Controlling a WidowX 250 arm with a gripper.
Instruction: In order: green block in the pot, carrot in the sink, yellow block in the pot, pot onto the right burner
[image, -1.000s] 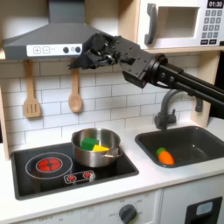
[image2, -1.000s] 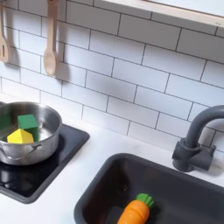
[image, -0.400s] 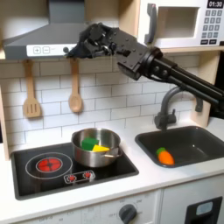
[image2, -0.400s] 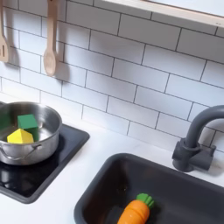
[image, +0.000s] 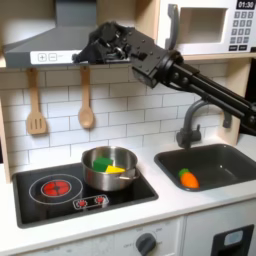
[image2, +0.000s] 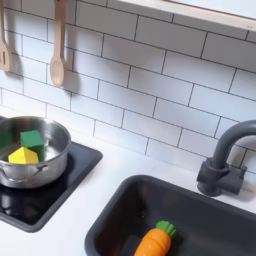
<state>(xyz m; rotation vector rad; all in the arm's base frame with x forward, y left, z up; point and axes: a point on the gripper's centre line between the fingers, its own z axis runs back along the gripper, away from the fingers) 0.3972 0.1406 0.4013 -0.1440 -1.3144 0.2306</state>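
Hand (image: 92, 47) position: high above the cooktop, in front of the range hood in the first exterior view, well apart from every task item; whether its fingers are spread or pressed together cannot be told, and nothing is seen between them. Pot (image: 108, 168): seated on the burner at the first exterior view's right, with the green block (image2: 32, 139) and the yellow block (image2: 24, 155) both inside it, touching or nearly so in the second exterior view. Carrot (image2: 154, 243): lying in the sink (image2: 215, 220), green tip toward the faucet (image2: 222, 158). By the look of it, the placements and the slide are complete; the exposed red burner (image: 54, 186) at the first exterior view's left stands bare. If any step remains, it is confirming pot centring. Should a correction be needed, lower the hand outside the pot rim, push low on the wall, and move slowly so the pot does not tip or shed its blocks. Keep clear of the hanging spoons (image: 86, 100).
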